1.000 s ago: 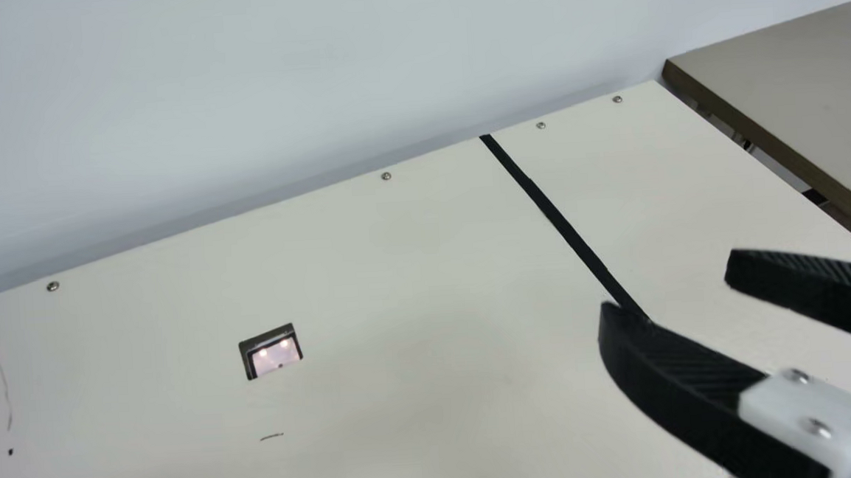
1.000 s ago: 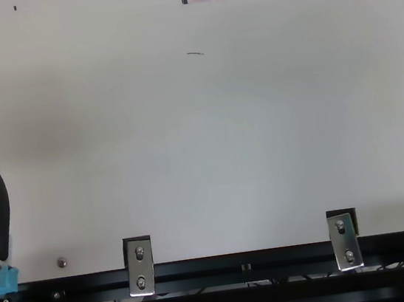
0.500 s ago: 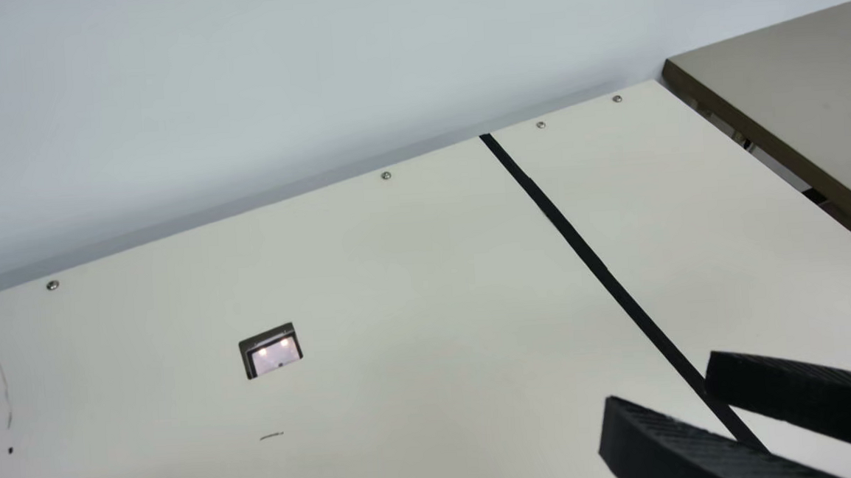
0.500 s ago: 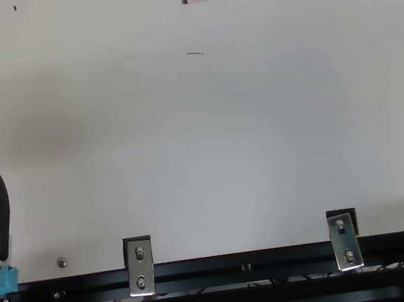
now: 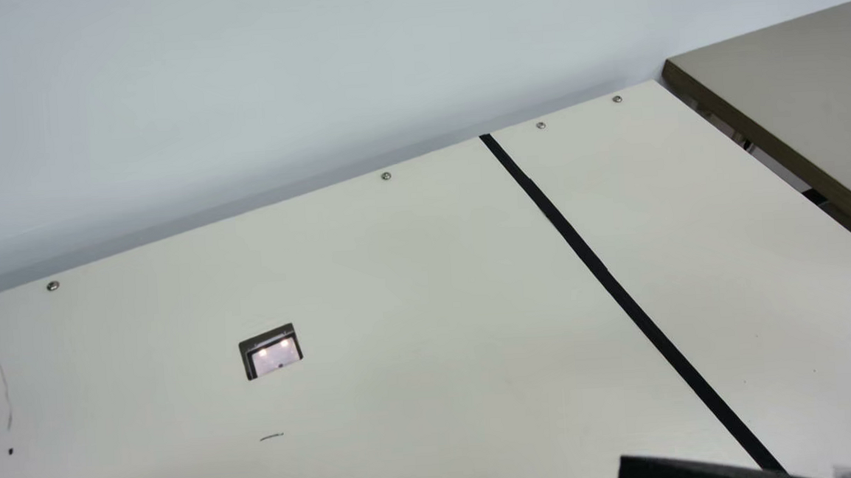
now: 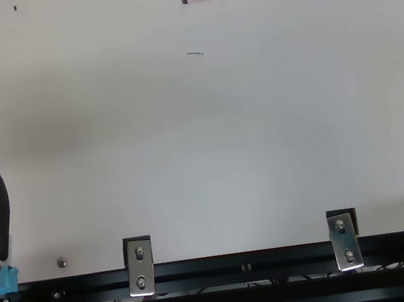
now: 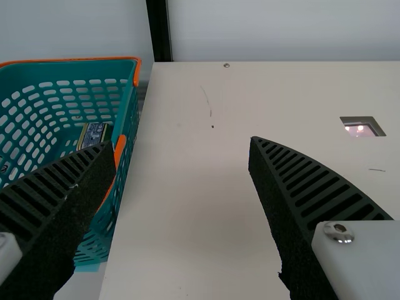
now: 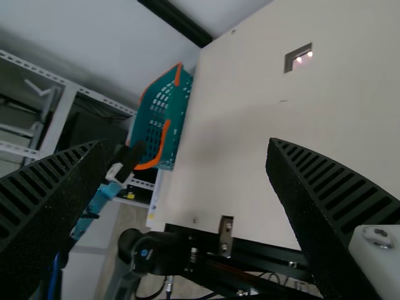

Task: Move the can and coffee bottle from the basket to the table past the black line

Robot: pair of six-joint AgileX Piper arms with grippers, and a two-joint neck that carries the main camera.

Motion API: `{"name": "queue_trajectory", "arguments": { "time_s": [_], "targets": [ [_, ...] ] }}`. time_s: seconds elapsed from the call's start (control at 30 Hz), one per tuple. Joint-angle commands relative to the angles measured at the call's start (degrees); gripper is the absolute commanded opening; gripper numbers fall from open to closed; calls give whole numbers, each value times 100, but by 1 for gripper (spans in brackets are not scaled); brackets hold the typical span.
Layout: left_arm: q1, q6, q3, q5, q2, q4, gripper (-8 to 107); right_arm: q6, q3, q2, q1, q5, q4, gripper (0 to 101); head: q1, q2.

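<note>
Basket [image 7: 128,125], teal with orange trim, beside the left edge of the table [image 7: 200,206] and set partly below its top; presumably put there so the left arm can reach in over the rim.

Small dark tin [image 7: 94,134] with printed sides, in the basket, leaning or lying near the wall next to the table; probably the can. Coffee bottle: its place cannot be told.

Left gripper [image 7: 182,144], jaws wide apart, nothing between them. One jaw overlaps the basket in its wrist view, the other the table; a spread that would suit taking the tin from above, once moved over the basket.

Right gripper [image 8: 187,142], jaws likewise wide apart, holding nothing. Its camera faces across the table towards the basket and the other arm, a pose that seems fit for receiving or collecting an item midway.

Black line [image 5: 621,297], running slantwise over the table's right-hand part, far from the basket. The distance suggests a relay: left arm lifts out, right arm carries past. Removal judged to come first; the basket wall could snag a low lift.
</note>
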Motion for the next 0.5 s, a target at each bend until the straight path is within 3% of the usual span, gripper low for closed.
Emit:
{"name": "queue_trajectory", "arguments": {
  "time_s": [0.0, 0.47],
  "targets": [
    [0, 0, 0, 0, 0, 0, 90, 0, 0, 0, 0, 0, 0, 101, -106, 18],
    [0, 0, 0, 0, 0, 0, 90, -7, 0, 0, 0, -12, -17, 101, -84, 33]
  ]
}}
